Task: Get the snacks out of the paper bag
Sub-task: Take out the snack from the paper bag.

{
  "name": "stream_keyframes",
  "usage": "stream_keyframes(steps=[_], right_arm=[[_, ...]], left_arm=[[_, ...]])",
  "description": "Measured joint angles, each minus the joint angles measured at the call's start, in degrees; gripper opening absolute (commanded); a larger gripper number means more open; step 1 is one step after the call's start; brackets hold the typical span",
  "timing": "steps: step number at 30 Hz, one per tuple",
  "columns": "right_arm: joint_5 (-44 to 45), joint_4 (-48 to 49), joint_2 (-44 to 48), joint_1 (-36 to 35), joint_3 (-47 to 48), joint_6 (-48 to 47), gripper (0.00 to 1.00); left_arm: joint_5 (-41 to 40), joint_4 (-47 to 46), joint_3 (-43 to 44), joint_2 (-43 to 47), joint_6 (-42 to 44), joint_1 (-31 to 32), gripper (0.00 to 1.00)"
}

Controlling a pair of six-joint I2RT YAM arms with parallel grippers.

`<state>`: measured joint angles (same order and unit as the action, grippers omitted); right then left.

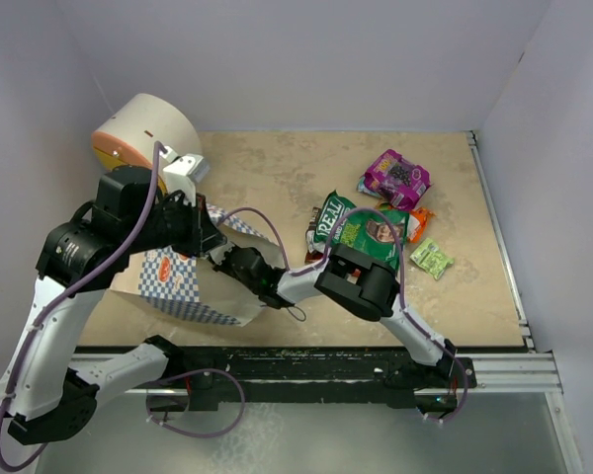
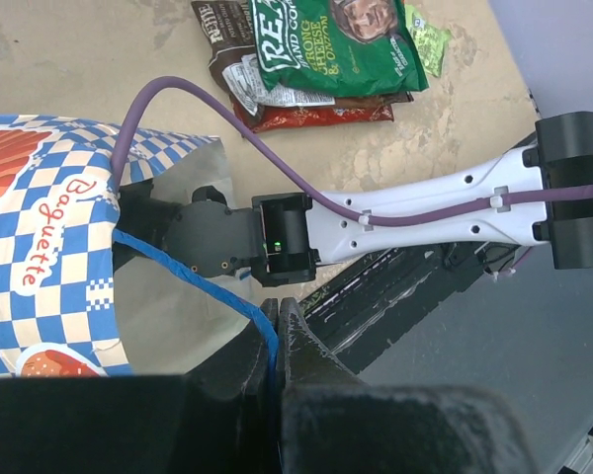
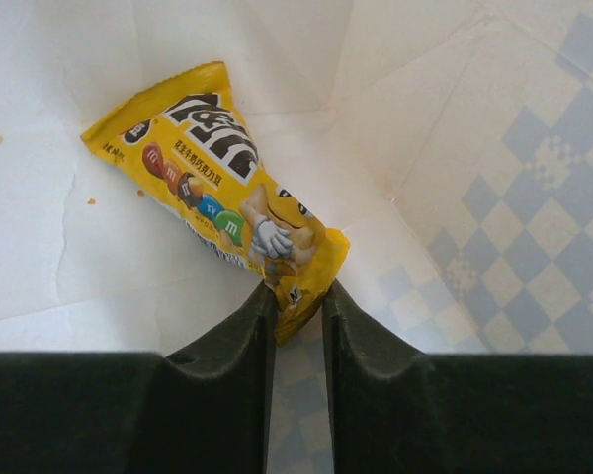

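yellow packet [image 3: 217,188] inside paper bag [image 3: 494,197], its corner pinched between right fingers [image 3: 239,346]; left fingers [image 2: 311,348] clamp blue cord handle [image 2: 178,272].

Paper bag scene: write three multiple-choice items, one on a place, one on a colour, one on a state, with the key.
1. Where is the yellow M&M's packet relative to the paper bag?
A. Inside it
B. Lying outside it
C. Hanging from its handle

2. What colour is the cord handle pinched by the left claw?
A. Red
B. Blue
C. Green

3. The right claw is:
A. wide open, touching nothing
B. closed on the cord handle
C. closed on a corner of the packet

Key:
1 A, the right wrist view shows it on the bag's pale inside.
2 B, the cord runs blue into the shut fingers.
3 C, its fingers pinch the packet's lower corner.
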<state>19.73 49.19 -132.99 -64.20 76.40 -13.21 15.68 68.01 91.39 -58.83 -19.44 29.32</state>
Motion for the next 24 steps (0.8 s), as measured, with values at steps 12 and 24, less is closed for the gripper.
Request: stream_keyframes(steps=[12, 24], right_arm=[[0.42, 0.55, 6.82, 0.04, -4.50, -0.35, 0.04], [1.99, 2.08, 12.63, 0.02, -12.96, 0.61, 0.00]], left_arm=[[-2.80, -0.66, -4.72, 4.55, -1.09, 0.00, 0.00], [-5.90, 0.24, -4.74, 3.30, -2.82, 0.00, 0.00]])
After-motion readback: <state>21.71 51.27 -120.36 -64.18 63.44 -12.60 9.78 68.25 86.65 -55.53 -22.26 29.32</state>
